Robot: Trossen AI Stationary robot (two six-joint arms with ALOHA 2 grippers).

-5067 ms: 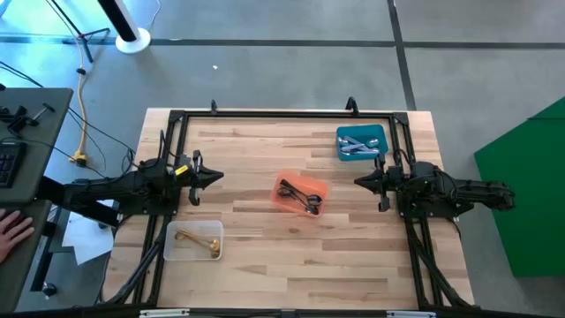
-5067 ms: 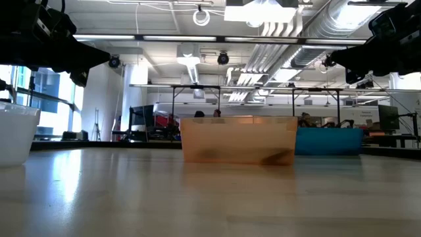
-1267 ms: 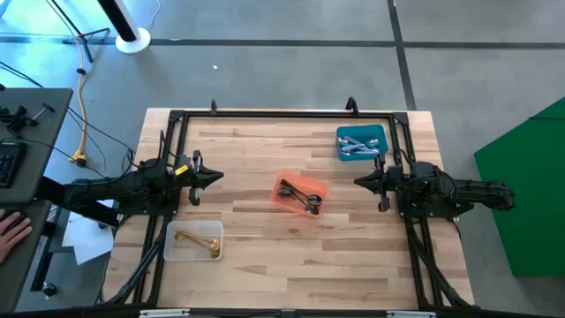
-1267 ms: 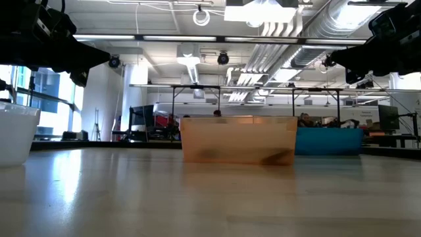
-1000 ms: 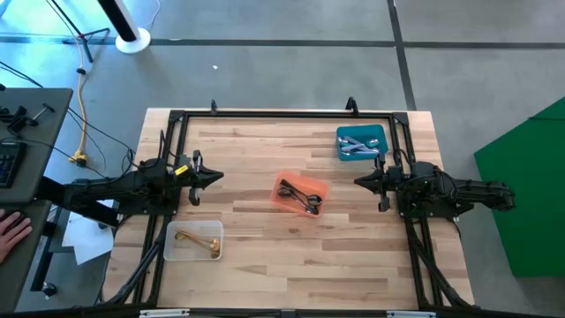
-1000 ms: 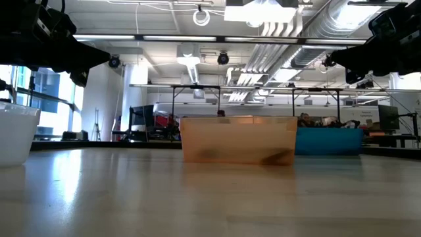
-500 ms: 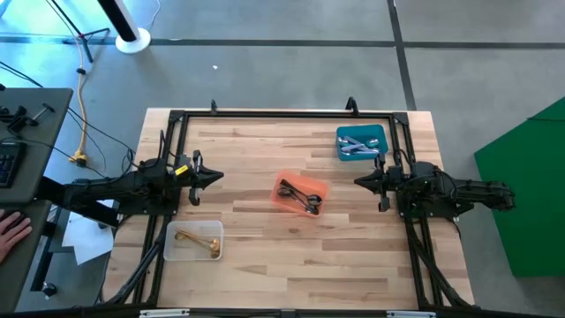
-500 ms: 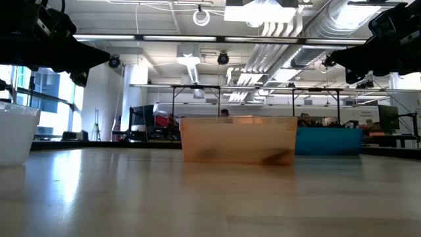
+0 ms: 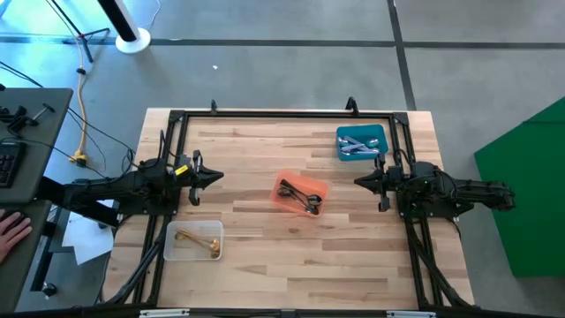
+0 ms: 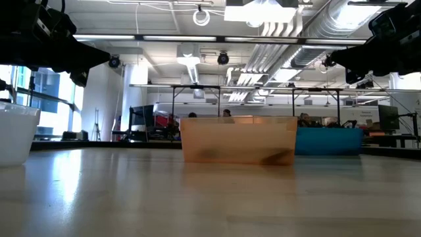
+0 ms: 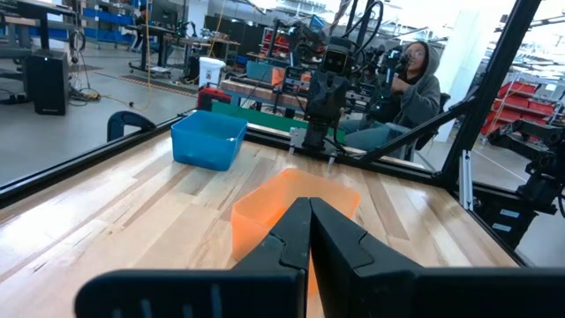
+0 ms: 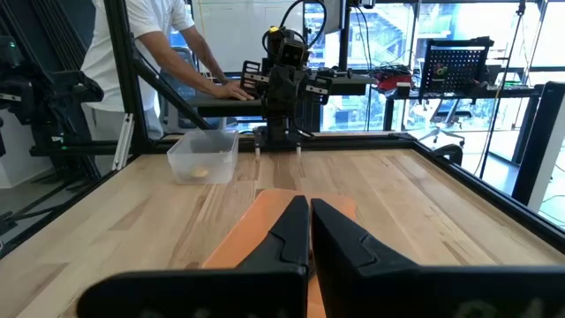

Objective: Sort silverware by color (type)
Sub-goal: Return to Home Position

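So everything's sorted as far as I can see. The golden spoons [image 9: 196, 238] are lying in the white bin [image 9: 210, 226], which sits on the table [image 9: 265, 256] near its front-left corner, just in front of the left arm. The black pieces [image 9: 300, 196] are in the orange bin [image 9: 319, 187], pretty much dead center on the table between the two arms. The silver pieces [image 9: 357, 148] are in the blue bin [image 9: 349, 137] up by the far-right corner, right next to the right arm. None of the silverware is loose on the wood. The left tool [image 9: 219, 176] is parked over the left side of the table, pointing in toward the middle, and its wrist camera shows the two fingers clenched together with nothing between them. Same deal with the right tool [image 9: 357, 181] on the opposite side: it faces back at the left one, fingers pressed together and empty. Both are well apart from the orange bin and not touching any bin. Off the table's left edge a person's hand [image 9: 12, 232] rests by a desk.
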